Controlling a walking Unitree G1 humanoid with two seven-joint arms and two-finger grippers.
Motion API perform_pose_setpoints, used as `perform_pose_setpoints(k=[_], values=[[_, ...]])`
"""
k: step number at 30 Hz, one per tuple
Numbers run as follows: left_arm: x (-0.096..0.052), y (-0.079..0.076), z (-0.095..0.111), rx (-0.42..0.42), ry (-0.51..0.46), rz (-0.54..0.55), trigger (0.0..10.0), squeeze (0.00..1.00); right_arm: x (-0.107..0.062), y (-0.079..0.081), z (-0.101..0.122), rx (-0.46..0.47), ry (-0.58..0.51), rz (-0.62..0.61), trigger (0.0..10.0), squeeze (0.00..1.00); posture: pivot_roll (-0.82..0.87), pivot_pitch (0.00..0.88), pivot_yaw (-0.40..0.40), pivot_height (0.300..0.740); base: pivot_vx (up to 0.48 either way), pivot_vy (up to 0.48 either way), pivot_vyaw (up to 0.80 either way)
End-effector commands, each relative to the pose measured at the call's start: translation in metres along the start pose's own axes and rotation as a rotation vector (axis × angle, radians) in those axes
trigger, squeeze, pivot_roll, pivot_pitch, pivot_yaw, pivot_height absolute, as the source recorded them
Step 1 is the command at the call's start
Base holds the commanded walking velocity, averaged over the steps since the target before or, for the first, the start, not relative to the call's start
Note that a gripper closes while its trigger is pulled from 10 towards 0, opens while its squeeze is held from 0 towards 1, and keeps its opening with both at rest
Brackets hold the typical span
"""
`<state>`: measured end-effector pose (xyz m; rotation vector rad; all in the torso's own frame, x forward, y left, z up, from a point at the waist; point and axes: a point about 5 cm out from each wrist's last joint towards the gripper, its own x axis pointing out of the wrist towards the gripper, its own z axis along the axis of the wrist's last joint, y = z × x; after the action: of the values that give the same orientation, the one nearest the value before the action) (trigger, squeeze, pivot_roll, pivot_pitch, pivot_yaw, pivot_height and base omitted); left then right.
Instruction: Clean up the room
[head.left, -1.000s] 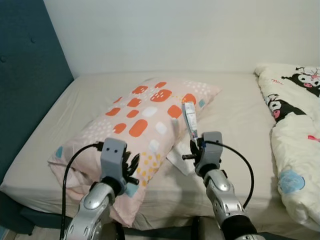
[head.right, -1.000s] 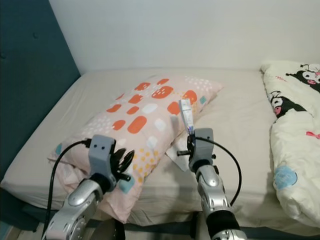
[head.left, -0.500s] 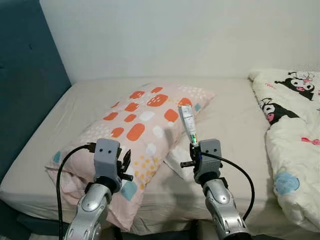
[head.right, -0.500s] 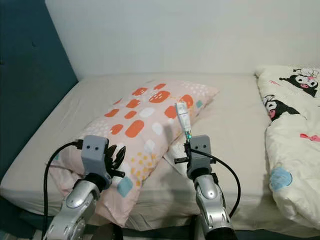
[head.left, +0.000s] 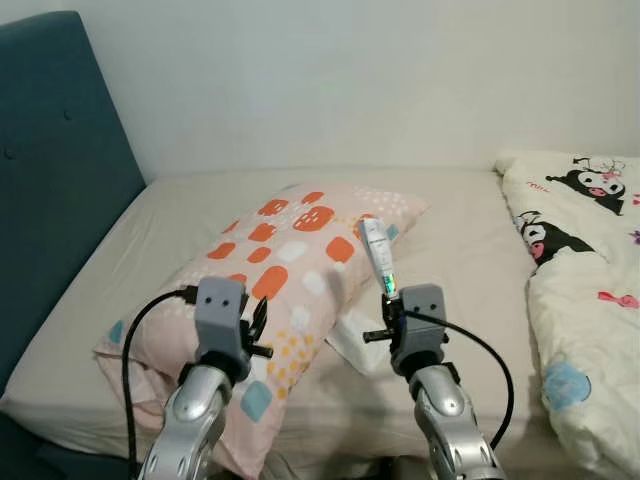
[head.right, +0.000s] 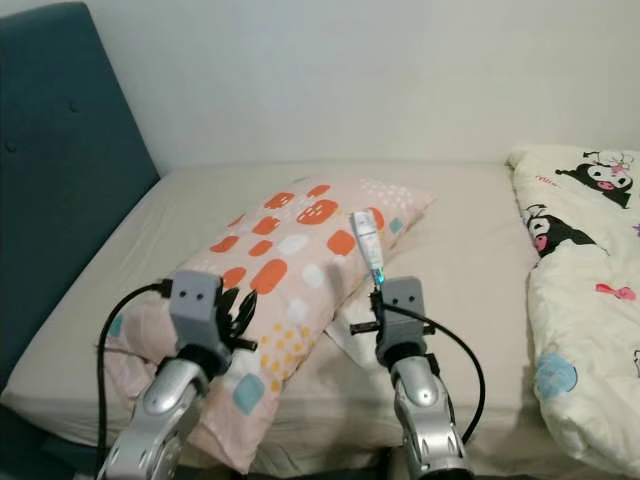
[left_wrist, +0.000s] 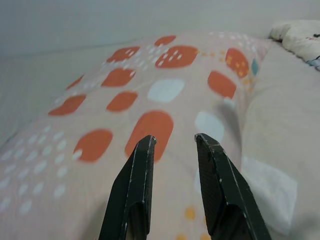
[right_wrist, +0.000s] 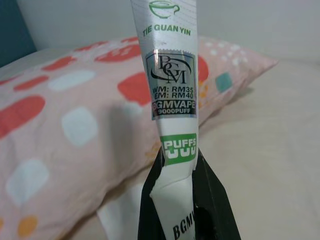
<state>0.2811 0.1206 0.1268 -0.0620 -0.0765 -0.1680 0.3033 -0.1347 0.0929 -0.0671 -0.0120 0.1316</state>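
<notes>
A wide bed with a plain beige sheet (head.left: 470, 250), pushed against a pale wall (head.left: 330, 80). On the robot's left, a tall dark teal padded headboard (head.left: 55, 170). Across the middle of the bed, a soft pink pillow with orange, white and yellow spots (head.left: 290, 260), lying slantwise. On the right side, a bunched cream blanket printed with black cartoon figures (head.left: 585, 300). Just beside the pillow's near edge, a flat white piece, maybe paper or cloth (head.left: 355, 345), lying on the sheet; hard to tell which.

Both silver arms raised in front, over the near edge of the bed. Left gripper (left_wrist: 172, 142) held low above the pillow, its two black fingers (left_wrist: 135, 185) a little apart with nothing between them. Right gripper (right_wrist: 177, 165) pointing level forward, its fingers pinched tight on the lower end of a long thin white wrapper with green and black print (right_wrist: 170, 75). Wrapper standing nearly upright above the gripper, tilted slightly, in the air above the pillow's right edge (head.left: 377, 255). Words "PUFFS" and "TIE GUAN YIN" readable on it in the right wrist view.
</notes>
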Motion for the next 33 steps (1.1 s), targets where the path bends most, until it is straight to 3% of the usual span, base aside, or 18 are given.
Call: perform_pose_setpoints(k=[1,16,23,33], values=[[-0.001,0.000,-0.003,0.009,0.008,0.007,10.0,0.00,-0.001,0.004,0.001,0.004,0.005,0.010,10.0,0.00,-0.01,0.049,-0.025,0.659,0.000,0.000,0.00],[-0.002,0.004,-0.005,-0.010,0.010,0.042,10.0,0.00,-0.002,0.012,-0.002,-0.080,0.029,0.043,10.0,0.00,-0.01,0.053,-0.027,0.659,0.000,0.000,0.00],[-0.002,0.003,-0.004,0.000,0.003,0.036,10.0,0.00,-0.004,0.015,-0.001,-0.051,0.028,0.080,10.0,0.00,-0.01,0.055,-0.030,0.659,0.000,0.000,0.00],[-0.002,0.002,-0.004,0.000,-0.001,0.030,10.0,0.00,-0.003,0.014,0.005,-0.061,0.002,0.081,10.0,0.00,-0.01,0.058,-0.029,0.699,0.000,0.000,0.00]])
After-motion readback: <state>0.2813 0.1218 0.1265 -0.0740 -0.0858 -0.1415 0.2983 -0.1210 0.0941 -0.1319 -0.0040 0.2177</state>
